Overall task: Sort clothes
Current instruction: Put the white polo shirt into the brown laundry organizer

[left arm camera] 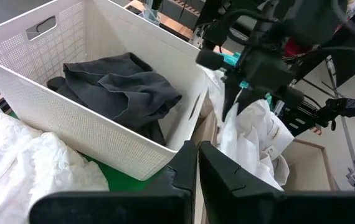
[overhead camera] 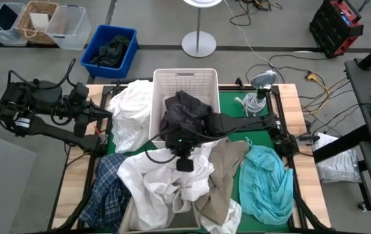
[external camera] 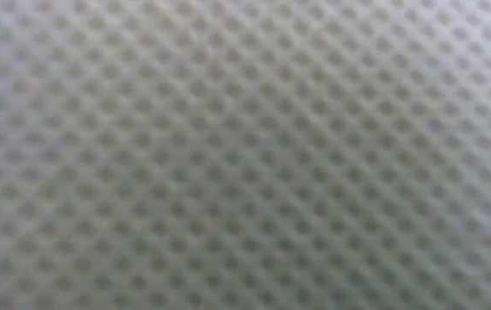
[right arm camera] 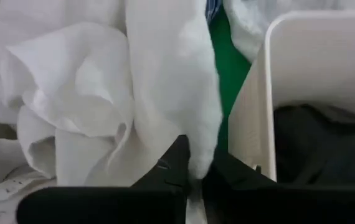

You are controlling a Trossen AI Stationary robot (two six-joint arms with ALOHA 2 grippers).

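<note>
Right gripper (right arm camera: 193,177) clenched on a fold of white garment (right arm camera: 165,93) rising directly from its fingertips, white basket (right arm camera: 302,74) with dark grey garment (left arm camera: 118,87) just beside; left gripper (left arm camera: 197,168) closed, empty, at table's left edge.

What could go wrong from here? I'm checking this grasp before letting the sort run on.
The right gripper is shut on only a thin fold of the white garment, so it might slip out when lifted. That garment lies tangled with the beige garment, which could get dragged along. The pinch sits close to the white basket wall, so the cloth may snag on its rim. The left gripper waits shut nearby.
</note>
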